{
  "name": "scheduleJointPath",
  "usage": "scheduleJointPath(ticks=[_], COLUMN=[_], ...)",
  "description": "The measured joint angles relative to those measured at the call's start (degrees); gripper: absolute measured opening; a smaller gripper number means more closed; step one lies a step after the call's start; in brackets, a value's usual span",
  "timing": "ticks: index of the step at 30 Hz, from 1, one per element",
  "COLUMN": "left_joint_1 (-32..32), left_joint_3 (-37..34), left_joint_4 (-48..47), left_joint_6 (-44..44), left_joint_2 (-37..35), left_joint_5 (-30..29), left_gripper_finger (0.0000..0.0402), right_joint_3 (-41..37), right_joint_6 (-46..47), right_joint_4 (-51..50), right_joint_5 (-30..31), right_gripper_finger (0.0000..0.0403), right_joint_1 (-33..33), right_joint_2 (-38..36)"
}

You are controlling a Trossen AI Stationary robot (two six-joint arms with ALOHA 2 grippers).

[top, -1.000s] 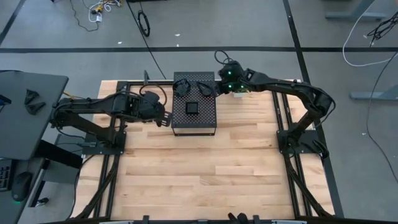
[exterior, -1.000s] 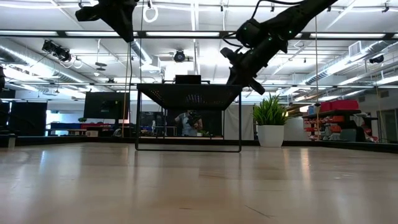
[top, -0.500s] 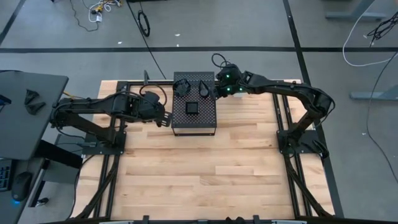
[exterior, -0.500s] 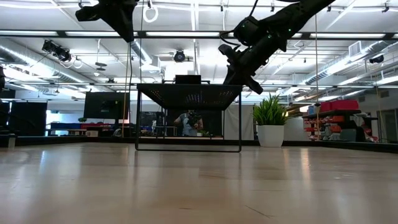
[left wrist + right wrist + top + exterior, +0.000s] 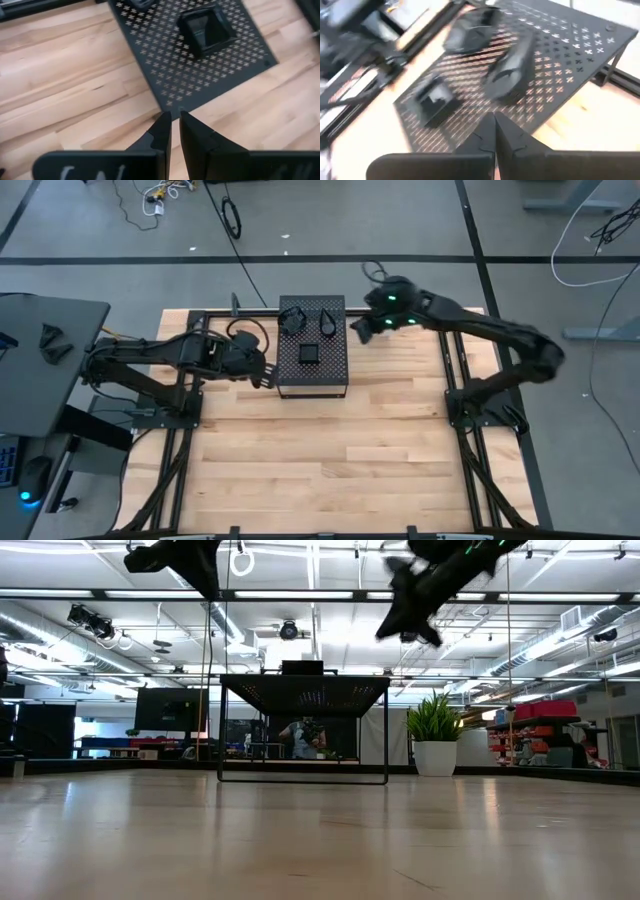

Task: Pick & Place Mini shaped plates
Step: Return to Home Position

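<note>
Beside the box [image 5: 313, 347], right hand [image 5: 362, 330] closed, empty.

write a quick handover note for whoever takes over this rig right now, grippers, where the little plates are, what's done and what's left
Left gripper: shut, empty, hovering at the left edge of the perforated box.
Right gripper: shut, empty, raised just off the box's right side.
Plates: three lie on the box top, a square plate near the middle, a teardrop plate and a leaf-shaped plate at the far end.
Done: those three are placed on the box.
Left: no other plates show on the table, so find where the next ones come from before going on.
</note>
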Motion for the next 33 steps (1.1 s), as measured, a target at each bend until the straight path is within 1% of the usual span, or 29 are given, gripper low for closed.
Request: scheduleJointPath(ticks=[2, 4, 7, 11, 14, 17, 19, 21, 24, 28, 31, 33], left_joint_1=[-0.25, -0.23, -0.22, -0.22, -0.22, -0.22, -0.22, -0.22, -0.22, -0.22, -0.22, -0.22], left_joint_3=[0.02, 0.02, 0.02, 0.04, 0.04, 0.04, 0.04, 0.04, 0.04, 0.04, 0.04, 0.04], left_joint_4=[1.54, 3.33, 6.03, 8.88, 10.35, 10.77, 10.82, 10.82, 10.95, 11.03, 11.06, 11.06], left_joint_6=[0.00, 0.02, 0.05, 0.07, 0.08, 0.09, 0.07, 0.07, 0.06, 0.07, 0.07, 0.09], left_joint_2=[0.00, 0.03, 0.17, 0.17, 0.17, 0.17, 0.17, 0.17, 0.17, 0.15, 0.15, 0.15], left_joint_5=[-0.22, -0.27, -0.60, -2.71, -4.09, -5.30, -5.50, -5.52, -5.52, -5.41, -5.39, -5.41], left_gripper_finger=[0.0039, 0.0039, 0.0039, 0.0039, 0.0039, 0.0039, 0.0039, 0.0039, 0.0039, 0.0039, 0.0039, 0.0039], right_joint_3=[-0.02, -1.29, -5.83, -12.49, -17.84, -24.93, -29.96, -34.85, -41.46, -49.39, -54.27, -56.70], right_joint_6=[-1.58, -2.16, -1.05, 3.18, 4.44, 4.17, 4.10, 3.93, 2.24, -0.32, -1.15, -2.93], right_joint_4=[-3.69, -5.50, -5.45, -3.91, 0.40, 10.91, 16.58, 18.50, 23.55, 30.45, 35.12, 35.86], right_joint_5=[-0.28, 0.37, 0.73, 0.74, 0.85, 4.11, 6.36, 8.46, 10.16, 12.41, 12.04, 11.18], right_gripper_finger=[0.0000, 0.0000, 0.0000, 0.0005, 0.0014, 0.0018, 0.0018, 0.0015, 0.0009, 0.0003, 0.0002, 0.0002], right_joint_1=[1.47, 4.46, 10.64, 20.18, 27.90, 34.55, 37.21, 38.55, 39.01, 37.75, 35.40, 32.81], right_joint_2=[-5.18, -10.90, -20.37, -33.76, -43.49, -52.38, -57.25, -61.32, -64.80, -65.44, -65.26, -65.57])
